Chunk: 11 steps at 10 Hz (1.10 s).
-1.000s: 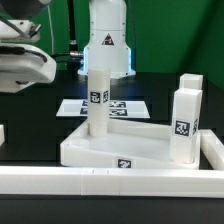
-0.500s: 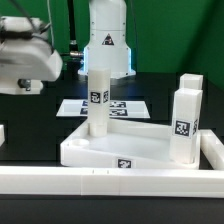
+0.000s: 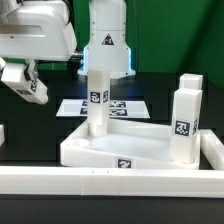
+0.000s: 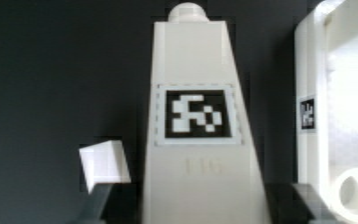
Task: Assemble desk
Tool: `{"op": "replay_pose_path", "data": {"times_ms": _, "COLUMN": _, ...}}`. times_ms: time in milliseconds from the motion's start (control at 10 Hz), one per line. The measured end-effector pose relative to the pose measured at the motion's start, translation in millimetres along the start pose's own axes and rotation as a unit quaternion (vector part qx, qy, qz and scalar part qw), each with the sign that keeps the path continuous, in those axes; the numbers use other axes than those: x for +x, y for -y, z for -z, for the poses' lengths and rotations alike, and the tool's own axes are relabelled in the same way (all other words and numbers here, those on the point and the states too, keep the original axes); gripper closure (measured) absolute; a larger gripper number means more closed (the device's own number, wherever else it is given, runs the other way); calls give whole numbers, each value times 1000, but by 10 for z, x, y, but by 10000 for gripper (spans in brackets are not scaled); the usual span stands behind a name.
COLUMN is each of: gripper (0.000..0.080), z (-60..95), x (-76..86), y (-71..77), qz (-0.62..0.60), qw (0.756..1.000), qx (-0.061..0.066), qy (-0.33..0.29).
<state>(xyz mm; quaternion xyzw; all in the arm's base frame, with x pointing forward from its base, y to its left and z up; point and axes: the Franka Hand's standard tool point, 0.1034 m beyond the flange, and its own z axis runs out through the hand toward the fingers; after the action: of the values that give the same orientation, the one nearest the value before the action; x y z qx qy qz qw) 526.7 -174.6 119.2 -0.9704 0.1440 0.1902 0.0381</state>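
The white desk slab [image 3: 110, 147] lies in the middle, with its rim and a corner socket also in the wrist view [image 4: 345, 120]. One leg [image 3: 97, 100] stands upright on its far left corner. A second leg [image 3: 183, 125] stands at its right front, and a third leg [image 3: 192, 86] stands behind that one. My gripper [image 3: 25, 85] hangs at the exterior view's left, above the black table and apart from the slab. In the wrist view my gripper [image 4: 202, 208] is shut on the fourth leg [image 4: 197, 70]. That leg's tag faces the camera, and its peg end points away from the jaws.
The long low white rail [image 3: 100, 182] runs across the front and turns up at the right side [image 3: 213, 150]. The marker board [image 3: 118, 106] lies flat behind the slab. The robot base [image 3: 106, 45] stands at the back. Another white piece [image 3: 2, 132] shows at the left edge.
My gripper has swung in from the exterior view's left edge, moving right and up. The slab and the standing legs have not moved.
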Motion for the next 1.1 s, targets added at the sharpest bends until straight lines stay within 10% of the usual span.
{"op": "replay_pose_path", "data": {"times_ms": 200, "gripper": 509, "z": 68, "x": 119, "y": 42, "qz": -5, "qw": 996, "qx": -4, "qy": -86}}
{"op": "replay_pose_path", "data": {"times_ms": 600, "gripper": 509, "z": 394, "x": 258, "y": 576, "qz": -22, "qw": 975, "qx": 1, "qy": -221}}
{"op": "replay_pose_path", "data": {"times_ms": 1100, "gripper": 509, "z": 462, "x": 374, "y": 690, "qz": -18, "qw": 922, "qx": -17, "qy": -387}}
